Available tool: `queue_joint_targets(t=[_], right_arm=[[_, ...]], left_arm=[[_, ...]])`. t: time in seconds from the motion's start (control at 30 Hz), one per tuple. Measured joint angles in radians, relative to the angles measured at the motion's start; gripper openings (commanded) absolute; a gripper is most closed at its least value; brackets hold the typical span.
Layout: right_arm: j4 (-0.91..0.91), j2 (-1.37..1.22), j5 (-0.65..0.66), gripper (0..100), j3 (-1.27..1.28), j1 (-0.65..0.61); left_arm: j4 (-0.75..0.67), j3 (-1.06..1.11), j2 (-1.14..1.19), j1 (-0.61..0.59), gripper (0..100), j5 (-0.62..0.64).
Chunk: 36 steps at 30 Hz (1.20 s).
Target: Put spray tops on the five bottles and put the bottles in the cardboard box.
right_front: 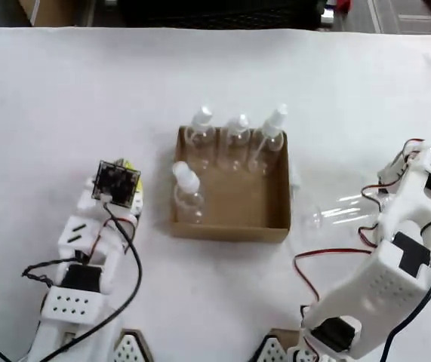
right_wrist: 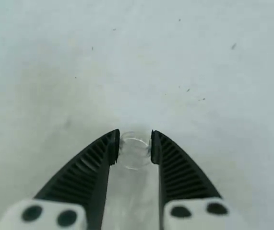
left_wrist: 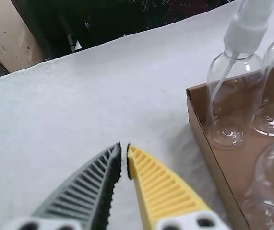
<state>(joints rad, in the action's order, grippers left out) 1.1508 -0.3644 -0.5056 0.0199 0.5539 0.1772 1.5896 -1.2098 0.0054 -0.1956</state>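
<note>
A white cloth-covered table [right_front: 64, 98] fills most of the high view, its surface slightly wrinkled. Beyond its far edge runs a dark strip [right_front: 223, 11], with a tan panel [right_front: 49, 9] at the far left corner. A few tiny dark specks [right_wrist: 233, 46] dot the cloth.

You are looking at a cardboard box [right_front: 230, 226] showing matt brown, papery walls. Inside it, four bottles [right_front: 237, 143] are gleaming as clear glossy plastic under white matt spray tops [right_front: 202, 115]. Around the box, the table covering [right_front: 64, 90] is reading as white, matt, faintly rough cloth. Your left gripper [left_wrist: 124, 151] is showing ribbed matt plastic, grey and yellow. Right of the box, your right gripper [right_wrist: 134, 143] is showing ribbed black plastic against a fifth bottle [right_front: 340, 213], clear and shiny.
</note>
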Motion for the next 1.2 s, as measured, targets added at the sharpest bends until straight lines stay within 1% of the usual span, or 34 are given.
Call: queue_joint_targets(t=[0.23, 0.4, 0.47, 0.67, 0.8, 1.0, 1.1, 1.2], right_arm=[[0.0, 0.0, 0.003, 1.8, 0.0, 0.0], [0.038, 0.08, 0.014, 2.0, 0.0, 0.0], [0.046, 0.133, 0.072, 1.9, 0.0, -0.005], [0.046, 0.365, 0.304, 1.7, 0.0, -0.049], [0.048, 0.535, 0.385, 1.7, 0.0, -0.077], [0.06, 0.776, 0.511, 1.7, 0.0, -0.14], [0.114, 0.913, 0.615, 1.7, 0.0, -0.175], [0.178, 1.048, 0.692, 1.7, 0.0, -0.235]], left_arm=[[0.0, 0.0, 0.0, 0.0, 3, 0.0], [0.0, 0.0, 0.0, 0.0, 3, 0.0], [0.0, 0.0, 0.0, 0.0, 3, 0.0], [0.006, -0.002, 0.0, 0.0, 3, 0.0], [0.064, -0.002, 0.0, 0.028, 3, 0.0], [0.068, -0.002, 0.0, 0.034, 3, 0.0], [0.068, -0.002, 0.0, 0.034, 3, 0.0], [0.068, -0.002, 0.0, 0.034, 3, 0.0]])
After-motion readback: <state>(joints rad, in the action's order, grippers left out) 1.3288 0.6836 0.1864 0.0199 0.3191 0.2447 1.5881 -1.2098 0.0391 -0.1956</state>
